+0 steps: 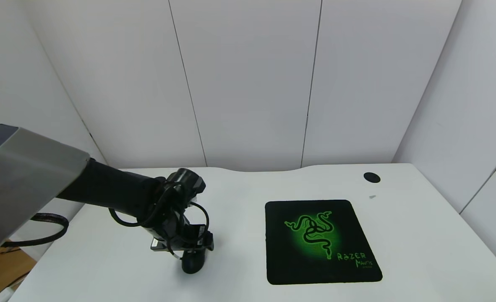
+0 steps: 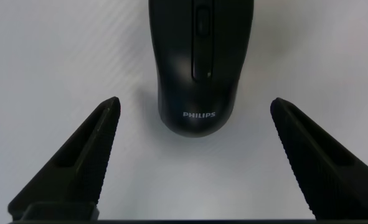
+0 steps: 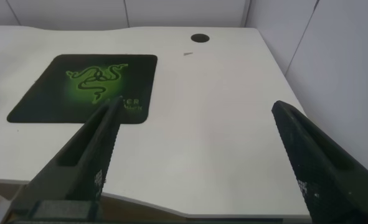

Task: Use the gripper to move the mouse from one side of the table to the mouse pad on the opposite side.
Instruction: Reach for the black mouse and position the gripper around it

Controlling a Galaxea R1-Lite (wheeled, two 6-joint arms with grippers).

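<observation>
Glossy black mouse [image 2: 201,65] lies on the table [image 1: 239,188], well left of the pad [image 1: 319,241]. Our left gripper [image 2: 195,112] hangs right above it, released, fingers [image 2: 87,155] spread wide of the mouse's tail end. We judge: go further forward, centre, descend, then clench evenly. Right gripper [image 3: 193,124] idles open, right of the pad.

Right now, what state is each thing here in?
left pincer: open, fingers either side of the mouse, not touching it.
mouse: lying flat on the table, not gripped.
mouse pad: flat, nothing on it.
right pincer: open, holding nothing, off to the side.
</observation>
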